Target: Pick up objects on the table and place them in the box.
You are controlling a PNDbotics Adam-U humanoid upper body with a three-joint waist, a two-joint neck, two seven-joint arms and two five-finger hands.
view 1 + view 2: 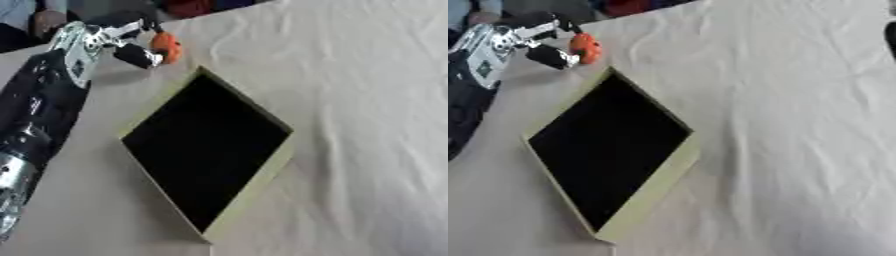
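A small orange object [166, 46] is pinched between the fingers and thumb of my left hand [103, 42] at the upper left. It sits just beyond the far corner of the box [248, 197]. The box is shallow with pale cream walls and a black inside, lies cornerwise on the table, and shows nothing inside. My left arm, black with silver joints, runs down the left edge. I cannot tell whether the orange object touches the cloth; a shadow lies below the hand. My right hand does not show.
A wrinkled cream cloth [367, 125] covers the table, with wide room to the right of the box. A dark shape [891, 36] is cut off by the right edge. People sit beyond the far edge at the top left.
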